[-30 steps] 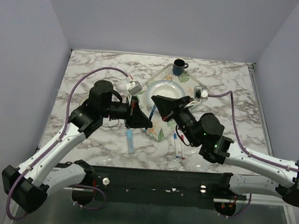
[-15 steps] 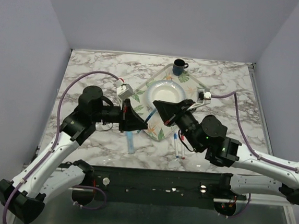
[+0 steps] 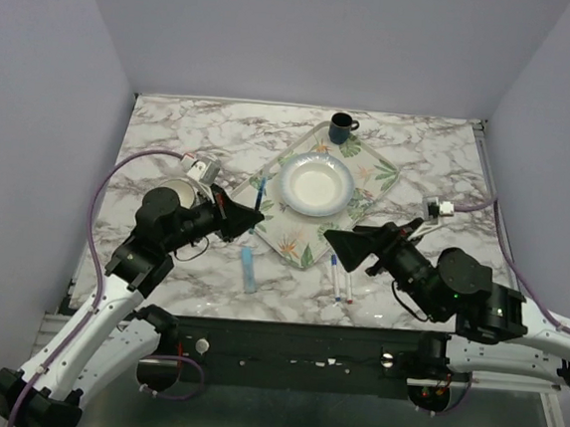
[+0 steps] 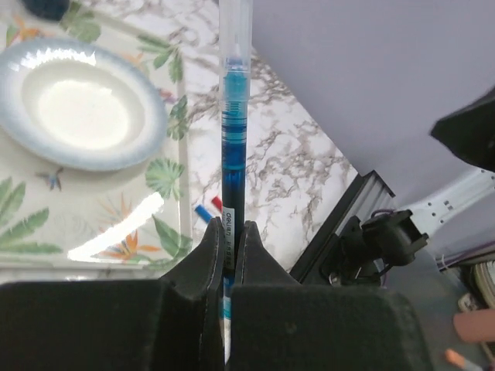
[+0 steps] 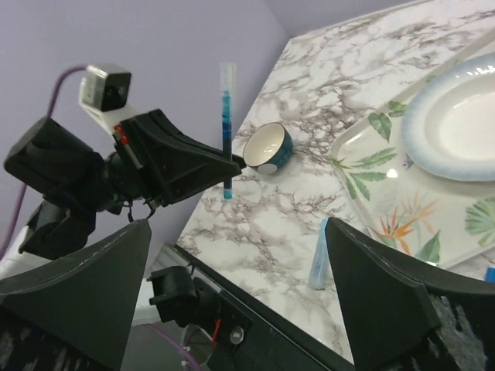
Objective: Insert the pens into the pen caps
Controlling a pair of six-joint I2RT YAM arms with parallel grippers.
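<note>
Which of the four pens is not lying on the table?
The dark blue pen, held upright by the left gripper; the other three lie flat.

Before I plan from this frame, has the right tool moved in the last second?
Yes. The right tool drew back off the plate, toward the near right.

Blue pen (image 4: 233, 139); grey-veined marble table (image 3: 172, 134); leaf-print tray (image 3: 380, 172); dark mug (image 3: 341, 129)
</note>
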